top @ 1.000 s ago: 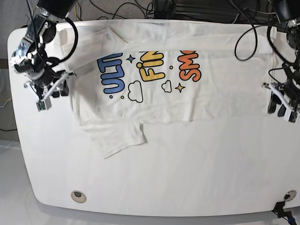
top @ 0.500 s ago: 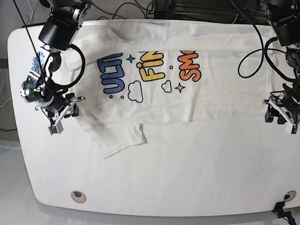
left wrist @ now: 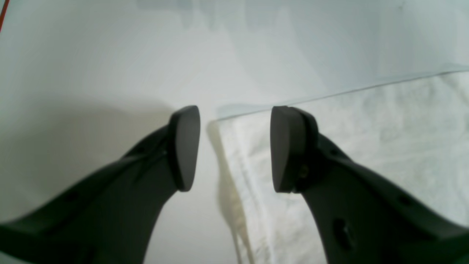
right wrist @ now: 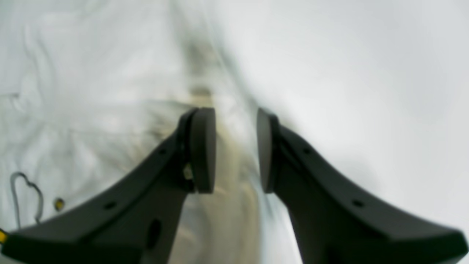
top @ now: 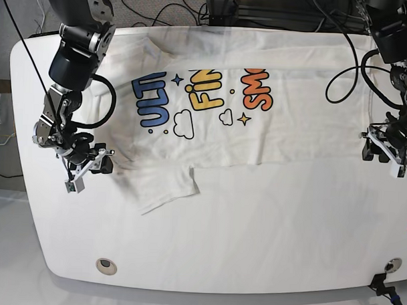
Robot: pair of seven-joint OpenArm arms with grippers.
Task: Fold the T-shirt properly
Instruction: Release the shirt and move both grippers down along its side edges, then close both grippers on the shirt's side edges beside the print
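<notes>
- Nearest in the base view, a sleeve of the T-shirt point(top: 163, 191) juts toward the front edge of the white surface point(top: 254, 234).
- The right gripper point(right wrist: 235, 146), jaws apart, straddles the cloth edge beside that sleeve.
- The left gripper point(left wrist: 234, 148), jaws apart, frames the hem corner at the opposite end.
- Farther back, the shirt lies print-up, its far edge folded over.
- It looks light, limp and wrinkle-prone; pinching both edges together should carry it.
</notes>
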